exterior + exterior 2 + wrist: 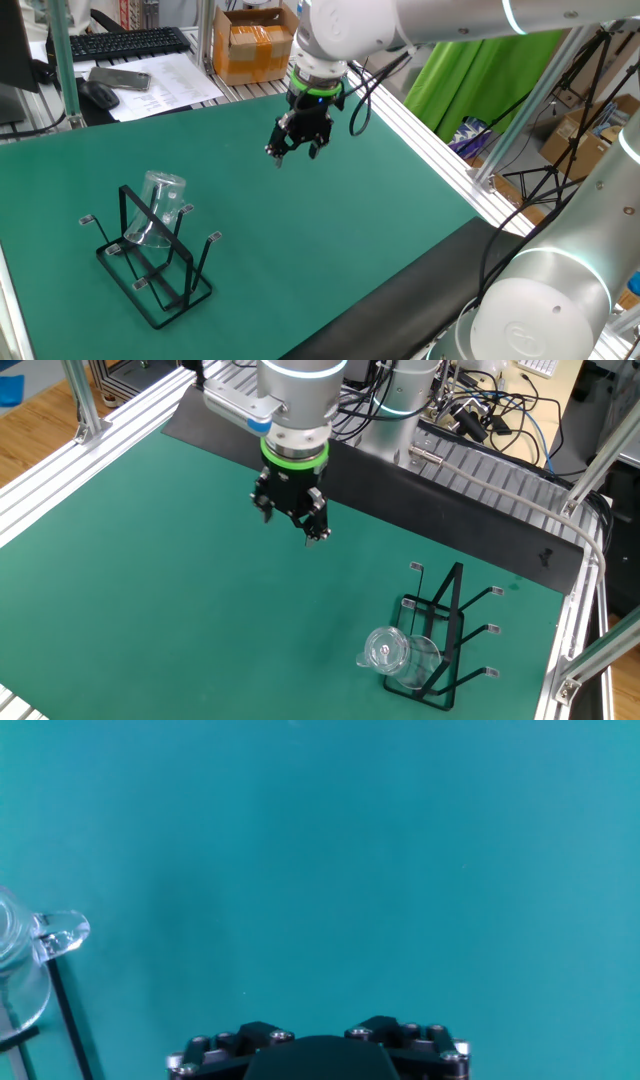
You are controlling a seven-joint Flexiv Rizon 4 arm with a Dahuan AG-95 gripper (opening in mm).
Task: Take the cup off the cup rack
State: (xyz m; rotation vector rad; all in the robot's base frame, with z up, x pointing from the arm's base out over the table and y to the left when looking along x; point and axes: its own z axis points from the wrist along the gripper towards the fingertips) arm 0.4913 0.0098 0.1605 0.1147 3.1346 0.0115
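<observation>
The clear cup [160,205] hangs tilted on one prong of the black wire cup rack [160,280], near the left front of the green mat. From the other side the cup [395,652] shows its round end, leaning off the rack [452,622]. My gripper [295,152] hovers above the mat, well to the right of and behind the rack, its fingers spread with nothing between them. It also shows in the other fixed view [292,526], up and left of the rack. The hand view catches only the cup's edge [30,945] at far left.
Aluminium rails [440,120] border the mat on the far side. A cardboard box [252,45], a keyboard [125,42] and a mouse [100,94] lie beyond the mat. Cables [480,410] cover the bench behind the arm's base.
</observation>
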